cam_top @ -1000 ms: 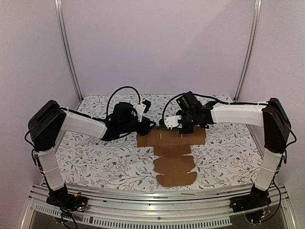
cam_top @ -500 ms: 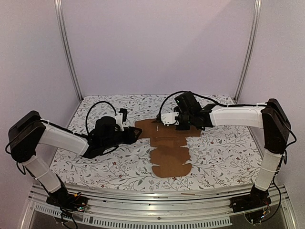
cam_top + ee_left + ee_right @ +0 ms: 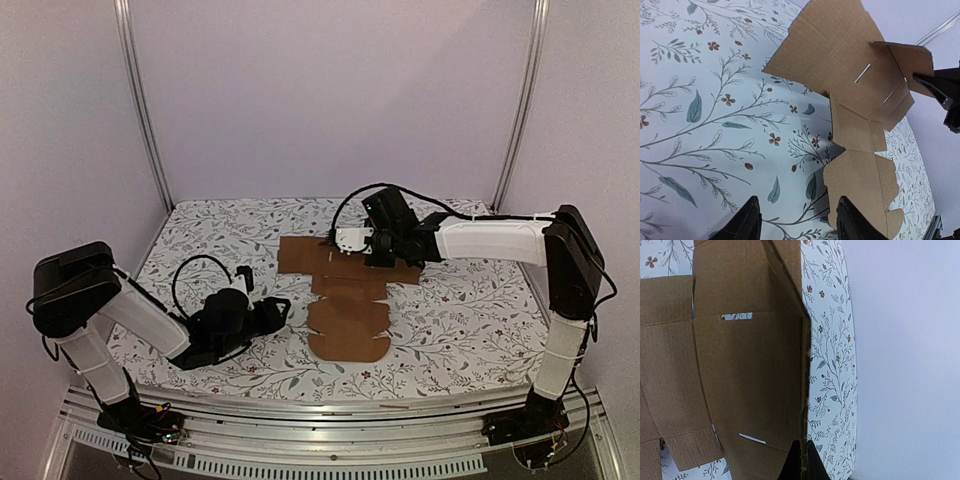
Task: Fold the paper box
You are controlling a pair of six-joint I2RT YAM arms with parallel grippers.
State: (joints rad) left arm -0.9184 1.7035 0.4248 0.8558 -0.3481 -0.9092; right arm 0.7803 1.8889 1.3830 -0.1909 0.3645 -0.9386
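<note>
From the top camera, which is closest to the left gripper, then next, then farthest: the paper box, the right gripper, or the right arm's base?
1. The paper box, just right of the left gripper.
2. The right gripper, farther back, pinching the box's rear flap.
3. The right arm's base, at the near right corner.

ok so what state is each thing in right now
paper box, unfolded, mostly flat, one far flap lifted
right pincer, shut on the lifted flap
left pincer, open, holding nothing
cloth, spread flat
</note>
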